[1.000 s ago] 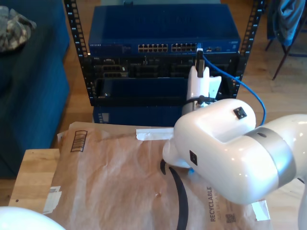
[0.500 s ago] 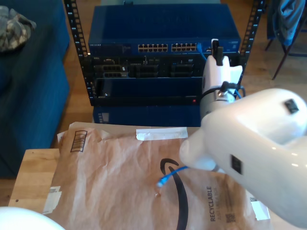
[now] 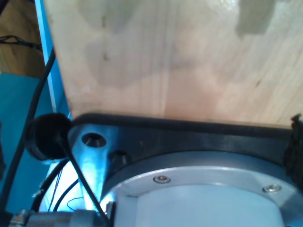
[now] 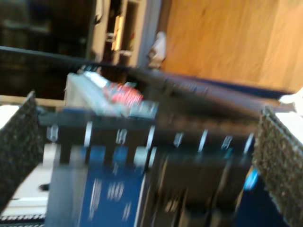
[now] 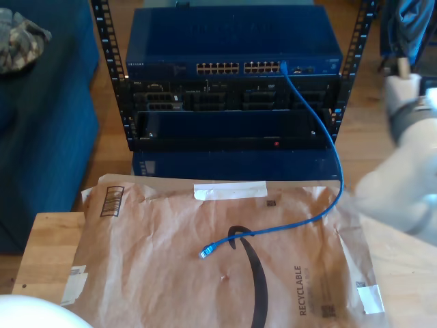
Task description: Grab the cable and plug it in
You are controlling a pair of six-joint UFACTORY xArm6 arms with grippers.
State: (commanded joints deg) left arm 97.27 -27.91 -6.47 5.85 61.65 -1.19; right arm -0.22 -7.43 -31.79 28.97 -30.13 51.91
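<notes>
Nearest the exterior camera, a smooth white rounded arm shell (image 5: 27, 316) curves in at the exterior view's lower left. Beside it is the pale wooden table (image 5: 48, 253), with one crinkled brown paper mailer (image 5: 157, 266) spread flat across it. The mailer is printed with a black curved arrow and carries one white label strip near its far edge.

The cable (image 5: 293, 224) is a single thin, bright-blue cord. Its free plug (image 5: 205, 253) lies on the mailer by the arrow. From there it runs toward the exterior view's right, off the paper and up the front of the black metal rack (image 5: 232, 116). Its far end sits in a port of the blue switch (image 5: 232, 41), next to two banks of sockets.

One white arm (image 5: 410, 157) is a blur at the exterior view's right edge, well apart from the cable.

The second gripper (image 4: 151, 156) stands wide, with its two dark, grainy pads (image 4: 19, 151) far apart and nothing between them, facing the blurred rack.

The first wrist view gives grained wood, a black rim and a grey metal flange (image 3: 189, 189) with two bolts. How the first gripper's jaws stand cannot be told.
</notes>
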